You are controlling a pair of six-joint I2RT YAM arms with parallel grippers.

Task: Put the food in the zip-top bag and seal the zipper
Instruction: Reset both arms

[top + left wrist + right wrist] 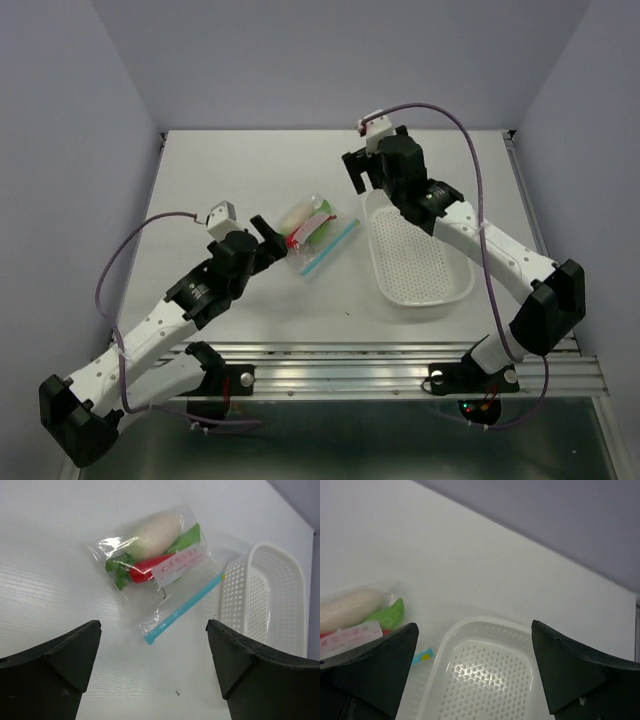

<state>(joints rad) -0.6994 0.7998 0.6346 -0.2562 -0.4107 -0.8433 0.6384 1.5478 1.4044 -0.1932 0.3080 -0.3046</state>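
Left gripper (268, 233): jaws spread wide and empty, well above the table just beside the bag (155, 565). You are lined up with it but not touching.

The bag lies flat mid-table. The radish (155, 530), green piece (187, 536) and chili (145, 567) all sit inside, so loading looks done.

The zipper (185, 609) runs along its right edge; sealed or not, cannot tell.

Right gripper (362, 172): jaws apart and empty, hovering over the far end of the basket (420, 265), leaving you room.

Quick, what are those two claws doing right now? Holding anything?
Left gripper: open, holding nothing.
Right gripper: open, holding nothing.
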